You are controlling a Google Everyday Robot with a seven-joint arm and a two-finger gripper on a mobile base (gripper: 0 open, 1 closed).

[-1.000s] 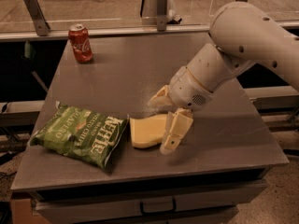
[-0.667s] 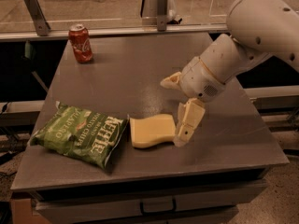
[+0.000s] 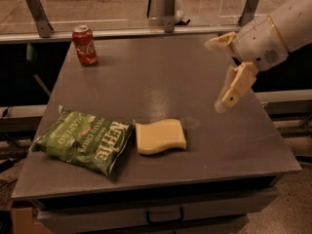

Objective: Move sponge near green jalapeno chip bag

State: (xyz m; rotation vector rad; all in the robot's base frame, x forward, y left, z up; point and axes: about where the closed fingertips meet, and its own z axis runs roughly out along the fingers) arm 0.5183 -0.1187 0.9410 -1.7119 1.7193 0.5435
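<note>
The pale yellow sponge (image 3: 160,136) lies flat on the grey table near its front edge. Its left side touches the right end of the green jalapeno chip bag (image 3: 84,140), which lies on the front left with white KETTLE lettering. My gripper (image 3: 219,73) is open and empty. It hangs in the air above the table's right side, well up and to the right of the sponge, with one finger (image 3: 235,87) pointing down and the other (image 3: 220,41) pointing left.
A red soda can (image 3: 84,45) stands upright at the back left of the table (image 3: 161,77). A rail with metal posts (image 3: 168,6) runs behind the table. Drawers sit under the front edge.
My gripper has pulled away from the sponge, up and to the right. The sponge stays beside the chip bag.
</note>
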